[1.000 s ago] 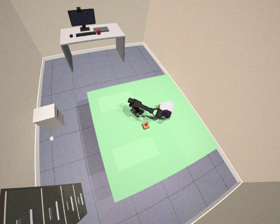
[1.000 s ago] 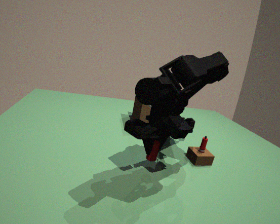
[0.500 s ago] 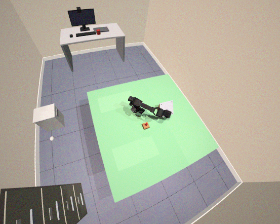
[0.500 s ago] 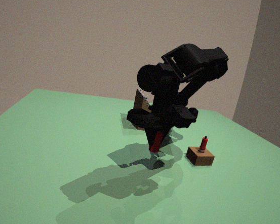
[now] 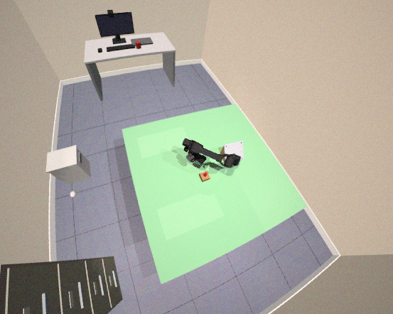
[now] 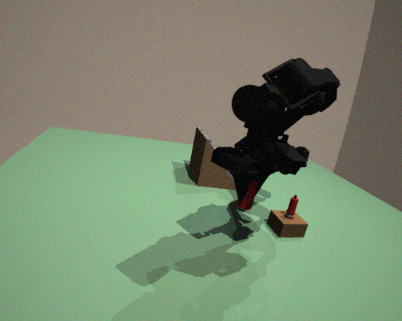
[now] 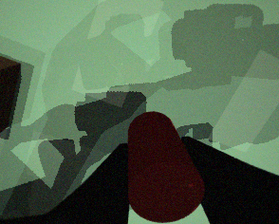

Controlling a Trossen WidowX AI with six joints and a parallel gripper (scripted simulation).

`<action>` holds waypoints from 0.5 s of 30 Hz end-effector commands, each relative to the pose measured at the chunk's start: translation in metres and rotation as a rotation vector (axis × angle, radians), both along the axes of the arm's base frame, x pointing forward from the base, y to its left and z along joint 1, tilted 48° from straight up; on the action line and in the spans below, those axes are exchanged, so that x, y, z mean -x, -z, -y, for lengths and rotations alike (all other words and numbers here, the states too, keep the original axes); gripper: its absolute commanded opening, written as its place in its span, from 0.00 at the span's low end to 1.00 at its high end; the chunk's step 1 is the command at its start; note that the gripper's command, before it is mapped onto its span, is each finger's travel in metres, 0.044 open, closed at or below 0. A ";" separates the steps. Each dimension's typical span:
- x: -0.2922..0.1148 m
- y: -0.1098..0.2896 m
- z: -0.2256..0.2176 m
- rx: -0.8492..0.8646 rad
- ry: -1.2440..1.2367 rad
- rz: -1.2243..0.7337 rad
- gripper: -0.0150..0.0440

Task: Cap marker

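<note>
My gripper (image 6: pixel 247 195) (image 7: pixel 155 147) is shut on the red cap (image 6: pixel 245 205) (image 7: pixel 163 190). It holds the cap a little above the green table (image 6: pixel 95 160) (image 5: pixel 185 263), with the cap tilted in the exterior view. The red marker (image 6: pixel 293 207) (image 5: pixel 205 174) stands upright, its dark tip up and bare, in the small brown holder block (image 6: pixel 294 229) (image 5: pixel 204 179). In the exterior view the marker and block are to the right of the gripper, apart from it. The fingertips are hidden in the top view.
A larger brown box with a sloped white top (image 5: pixel 234 148) stands behind the gripper in the exterior view, partly hidden by the arm (image 5: pixel 212 153). Part of a brown block (image 7: pixel 9 90) shows at the wrist view's left edge. Arm shadows cover some of the table.
</note>
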State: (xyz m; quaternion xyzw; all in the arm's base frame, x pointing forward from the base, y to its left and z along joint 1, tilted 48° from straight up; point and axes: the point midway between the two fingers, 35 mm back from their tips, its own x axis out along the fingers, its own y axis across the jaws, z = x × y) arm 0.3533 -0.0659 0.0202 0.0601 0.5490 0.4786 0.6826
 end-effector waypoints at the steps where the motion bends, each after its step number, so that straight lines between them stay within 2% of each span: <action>1: 0.004 -0.012 -0.006 -0.005 0.004 -0.004 0.25; 15: 0.019 -0.055 -0.027 -0.009 0.005 -0.003 0.25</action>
